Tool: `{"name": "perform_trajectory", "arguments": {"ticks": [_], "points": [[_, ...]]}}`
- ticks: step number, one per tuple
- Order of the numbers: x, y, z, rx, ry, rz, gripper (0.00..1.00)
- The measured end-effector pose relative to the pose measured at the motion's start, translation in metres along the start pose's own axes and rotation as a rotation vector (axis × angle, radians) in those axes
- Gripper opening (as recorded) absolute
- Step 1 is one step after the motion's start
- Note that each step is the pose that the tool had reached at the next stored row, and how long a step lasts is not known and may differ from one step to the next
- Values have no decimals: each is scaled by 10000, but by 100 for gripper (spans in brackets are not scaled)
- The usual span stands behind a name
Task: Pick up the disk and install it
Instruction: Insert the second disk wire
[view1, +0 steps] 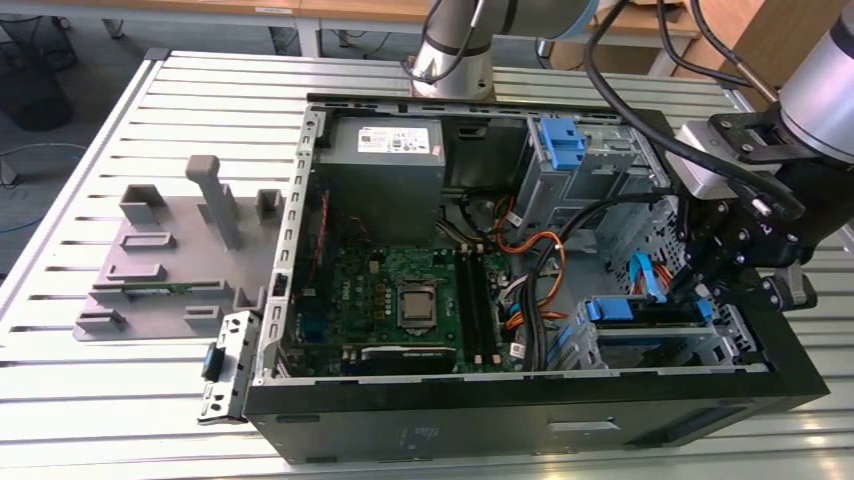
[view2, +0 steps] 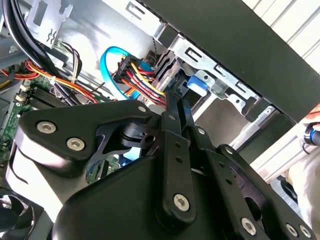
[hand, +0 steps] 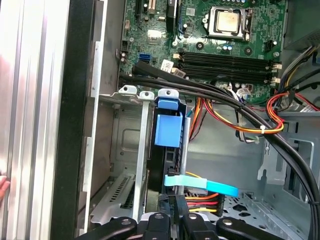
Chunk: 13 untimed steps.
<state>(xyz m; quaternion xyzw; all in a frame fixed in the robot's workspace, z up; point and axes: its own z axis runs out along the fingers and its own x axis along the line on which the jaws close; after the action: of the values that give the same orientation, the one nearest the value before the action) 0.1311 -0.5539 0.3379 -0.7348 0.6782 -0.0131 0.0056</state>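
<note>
Stickers in the open computer case, none readable

A white sticker (view1: 387, 139) lies on the grey power supply box (view1: 382, 180) in the exterior view; its print is too small to make out. In the first wrist view, small white stickers (hand: 155, 35) sit on the green motherboard (hand: 210, 55), their marks likewise illegible. The disk (hand: 167, 131) stands edge-on in its bay with its blue bracket facing the camera, and no writing can be read on it.

I see gripper (view2: 175, 100) fingers together at drive cage (view2: 220, 70), blue tab (view2: 197, 82) beside, cable bundle (view2: 137, 82) adjacent
</note>
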Motion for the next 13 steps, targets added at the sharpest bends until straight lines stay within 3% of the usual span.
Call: {"name": "perform_trajectory", "arguments": {"ticks": [13], "points": [[3,14,27,0,1,16,16]]}}
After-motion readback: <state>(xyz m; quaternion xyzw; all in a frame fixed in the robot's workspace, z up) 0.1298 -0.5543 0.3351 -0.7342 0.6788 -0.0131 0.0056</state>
